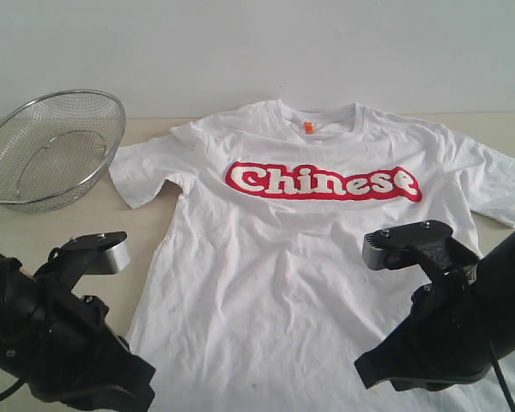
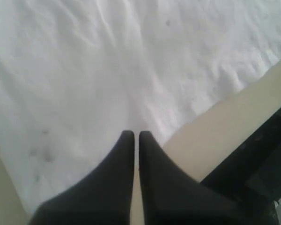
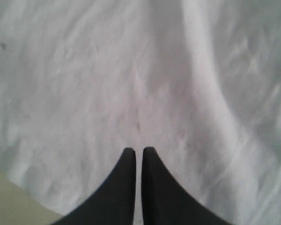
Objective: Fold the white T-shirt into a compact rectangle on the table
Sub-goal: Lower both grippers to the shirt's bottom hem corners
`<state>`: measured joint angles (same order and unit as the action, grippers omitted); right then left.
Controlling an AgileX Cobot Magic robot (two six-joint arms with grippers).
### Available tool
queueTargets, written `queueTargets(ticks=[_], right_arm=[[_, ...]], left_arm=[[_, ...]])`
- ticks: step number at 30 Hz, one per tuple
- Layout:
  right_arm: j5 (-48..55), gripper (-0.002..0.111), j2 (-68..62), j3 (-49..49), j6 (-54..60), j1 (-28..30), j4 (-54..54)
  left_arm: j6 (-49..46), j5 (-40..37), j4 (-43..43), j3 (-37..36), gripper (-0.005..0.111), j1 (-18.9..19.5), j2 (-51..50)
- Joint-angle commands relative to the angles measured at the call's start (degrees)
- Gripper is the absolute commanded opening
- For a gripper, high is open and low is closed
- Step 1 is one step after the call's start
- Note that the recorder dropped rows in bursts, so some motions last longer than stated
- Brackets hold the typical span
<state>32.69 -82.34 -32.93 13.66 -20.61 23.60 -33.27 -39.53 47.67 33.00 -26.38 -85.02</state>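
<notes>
The white T-shirt (image 1: 292, 249) lies spread flat and face up on the table (image 1: 86, 232), red "Chinese" lettering across the chest and an orange neck tag at the collar. My left gripper (image 2: 135, 134) hangs shut and empty above the shirt's (image 2: 93, 79) lower left hem, where bare table (image 2: 225, 126) shows beside the cloth. Over the shirt's (image 3: 145, 79) lower right part my right gripper (image 3: 138, 150) is shut too, holding nothing. In the exterior view both arms sit low at the front corners.
A round wire-mesh basket (image 1: 51, 148) stands tilted at the back left of the table, close to the shirt's left sleeve. A pale wall runs behind the table. A dark edge (image 2: 257, 164) beyond the table shows in the left wrist view.
</notes>
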Motion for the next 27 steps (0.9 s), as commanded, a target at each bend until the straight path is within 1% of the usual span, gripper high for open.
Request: queueTargets(ticks=[1, 4, 7, 15, 27], right_arm=[[-0.5, 0.0, 0.6, 0.3, 1.3, 0.0, 0.3], [-0.8, 0.0, 0.6, 0.3, 1.4, 0.0, 0.3], [-2.3, 0.0, 0.6, 0.3, 1.4, 0.0, 0.3], [-12.1, 0.0, 0.6, 0.2, -0.9, 0.1, 0.3], [-12.0, 0.0, 0.6, -1.5, -0.9, 0.1, 0.3]], left_arm=[[-0.8, 1.2, 0.9, -2.5, 0.004, -0.4, -1.0], [-0.8, 3.1, 0.9, -3.1, 0.004, -0.4, -2.6], [-0.8, 3.0, 0.9, -3.2, 0.004, -0.4, -5.0], [-1.1, 3.3, 0.9, -3.3, 0.004, -0.4, -10.6], [-1.3, 5.2, 0.5, -6.1, 0.004, -0.4, -12.5]])
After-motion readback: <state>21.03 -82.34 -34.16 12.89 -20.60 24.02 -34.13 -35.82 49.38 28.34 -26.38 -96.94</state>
